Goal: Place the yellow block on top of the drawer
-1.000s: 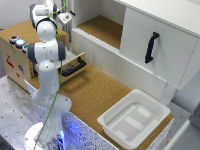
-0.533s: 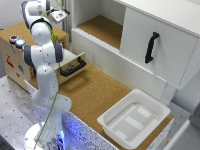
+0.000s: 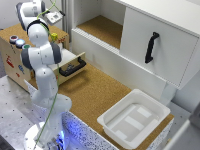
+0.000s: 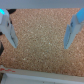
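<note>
The drawer (image 3: 35, 31) is a light wooden unit with a cork top at the exterior view's left. Its pull-out drawer stands open and shows a black bar handle (image 3: 73, 67). The yellow block (image 3: 53, 36) rests on the cork top, close beside the arm. My gripper (image 3: 54, 20) hangs above the top, a little higher than the block. In the wrist view the gripper (image 4: 41, 34) is open. Its fingers (image 4: 12, 33) frame bare cork, and the block does not show there.
Round coloured buttons (image 3: 20, 42) sit on the unit's near corner. A big white cabinet with a black handle (image 3: 151, 47) fills the back right. A white plastic bin (image 3: 134, 119) stands on the cork floor at the front right. The arm's base (image 3: 47, 135) is at the front left.
The gripper has drifted toward the exterior view's left over the unit's cork top. The arm's upper links followed it.
</note>
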Available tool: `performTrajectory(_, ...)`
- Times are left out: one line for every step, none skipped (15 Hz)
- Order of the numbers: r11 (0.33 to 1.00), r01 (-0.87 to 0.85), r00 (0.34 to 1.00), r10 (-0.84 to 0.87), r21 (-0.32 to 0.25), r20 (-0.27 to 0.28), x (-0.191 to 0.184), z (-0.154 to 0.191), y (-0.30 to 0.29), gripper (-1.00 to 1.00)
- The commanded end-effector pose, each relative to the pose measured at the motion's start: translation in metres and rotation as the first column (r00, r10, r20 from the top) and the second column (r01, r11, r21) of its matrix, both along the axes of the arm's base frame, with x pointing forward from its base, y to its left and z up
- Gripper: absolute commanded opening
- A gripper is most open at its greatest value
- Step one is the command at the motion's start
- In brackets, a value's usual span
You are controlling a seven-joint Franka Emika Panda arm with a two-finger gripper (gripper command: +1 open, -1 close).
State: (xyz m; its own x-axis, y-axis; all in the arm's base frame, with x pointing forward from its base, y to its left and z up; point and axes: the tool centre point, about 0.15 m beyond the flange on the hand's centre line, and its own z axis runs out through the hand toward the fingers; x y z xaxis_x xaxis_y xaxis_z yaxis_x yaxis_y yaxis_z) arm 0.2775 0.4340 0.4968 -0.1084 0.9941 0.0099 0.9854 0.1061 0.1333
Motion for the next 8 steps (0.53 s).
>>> performTrajectory(0.999, 0.006, 0.999, -0.008, 0.049, 0.034, -0.012, -0.005, -0.006, 1.00)
performTrajectory(0.999, 0.006, 0.999, -0.008, 0.049, 0.034, -0.012, -0.005, -0.006, 1.00)
performTrajectory(0.999, 0.006, 0.999, -0.008, 0.049, 0.034, -0.012, -0.005, -0.006, 1.00)
performTrajectory(0.999, 0.006, 0.999, -0.008, 0.049, 0.034, -0.012, -0.005, -0.006, 1.00)
performTrajectory(0.999, 0.006, 0.999, -0.008, 0.049, 0.034, -0.012, -0.005, -0.006, 1.00)
performTrajectory(1.000, 0.001, 1.000, -0.001, 0.000, 0.008, -0.004, 0.002, -0.001, 1.00)
performTrajectory(1.000, -0.005, 1.000, 0.005, 0.020, -0.013, -0.006, 0.000, 0.002, 1.00)
performTrajectory(1.000, -0.001, 1.000, 0.001, 0.015, -0.012, -0.013, 0.003, 0.010, 1.00)
